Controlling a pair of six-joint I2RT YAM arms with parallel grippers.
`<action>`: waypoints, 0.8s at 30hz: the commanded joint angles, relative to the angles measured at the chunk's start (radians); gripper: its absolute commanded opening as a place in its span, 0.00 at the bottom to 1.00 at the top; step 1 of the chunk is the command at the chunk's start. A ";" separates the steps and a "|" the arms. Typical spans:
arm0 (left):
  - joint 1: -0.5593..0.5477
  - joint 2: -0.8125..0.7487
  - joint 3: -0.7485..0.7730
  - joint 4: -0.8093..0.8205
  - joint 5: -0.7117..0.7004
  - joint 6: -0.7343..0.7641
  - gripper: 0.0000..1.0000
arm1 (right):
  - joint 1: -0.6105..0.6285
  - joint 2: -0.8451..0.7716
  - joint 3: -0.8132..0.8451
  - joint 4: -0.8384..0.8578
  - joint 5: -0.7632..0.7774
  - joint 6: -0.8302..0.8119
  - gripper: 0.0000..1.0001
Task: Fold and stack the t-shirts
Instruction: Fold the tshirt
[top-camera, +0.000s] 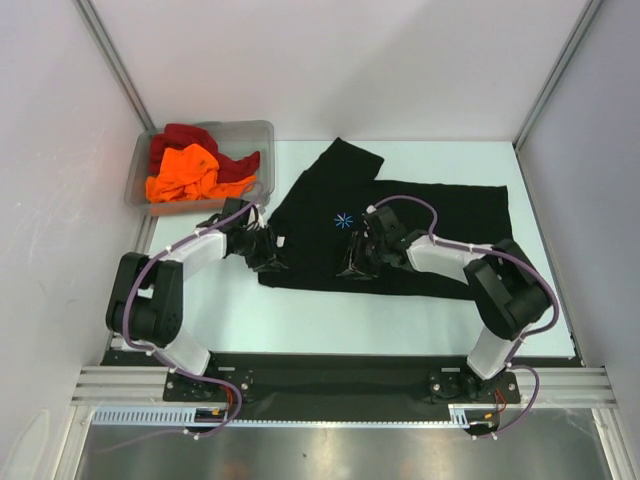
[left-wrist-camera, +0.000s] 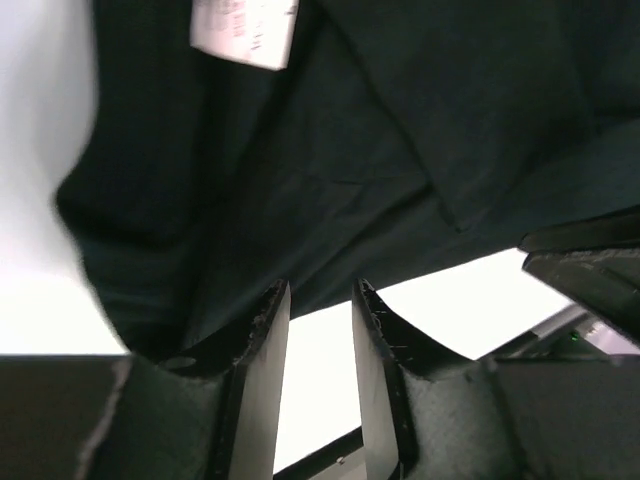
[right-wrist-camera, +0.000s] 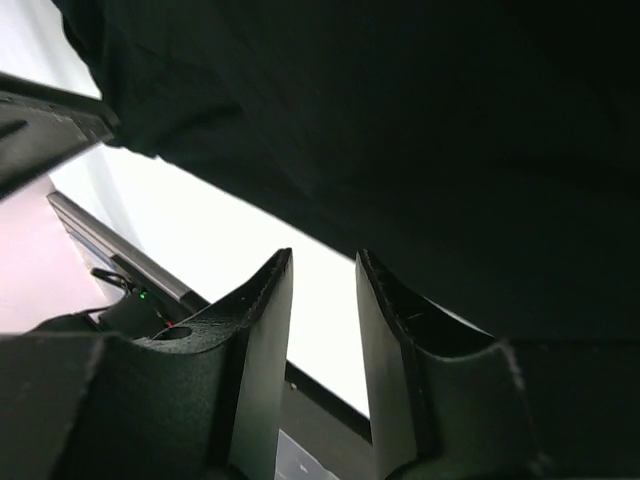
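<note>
A black t-shirt (top-camera: 420, 215) with a light-blue starburst (top-camera: 343, 221) lies spread on the white table. My left gripper (top-camera: 268, 258) is at its near left edge, my right gripper (top-camera: 352, 265) at the near hem in the middle. In the left wrist view the gripper (left-wrist-camera: 320, 290) stands narrowly open, tips at the hem of the cloth (left-wrist-camera: 400, 130), with white table showing in the gap. The right gripper (right-wrist-camera: 322, 258) is likewise open at the edge of the shirt (right-wrist-camera: 420, 130), gripping nothing. An orange t-shirt (top-camera: 185, 172) and a dark red one (top-camera: 190, 138) lie in the bin.
The clear grey bin (top-camera: 262, 130) stands at the back left of the table. A white label (left-wrist-camera: 243, 30) shows inside the black shirt's neck. White walls with metal posts close in the table on both sides and at the back.
</note>
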 joint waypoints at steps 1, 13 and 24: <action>0.015 -0.027 0.044 -0.055 -0.087 0.045 0.36 | 0.007 0.043 0.071 0.073 -0.054 0.009 0.37; 0.053 -0.257 -0.083 -0.132 -0.205 -0.045 0.50 | 0.013 0.150 0.078 0.139 -0.096 0.079 0.48; 0.056 -0.245 -0.112 -0.043 -0.011 -0.042 0.46 | 0.011 0.193 0.089 0.169 -0.082 0.110 0.46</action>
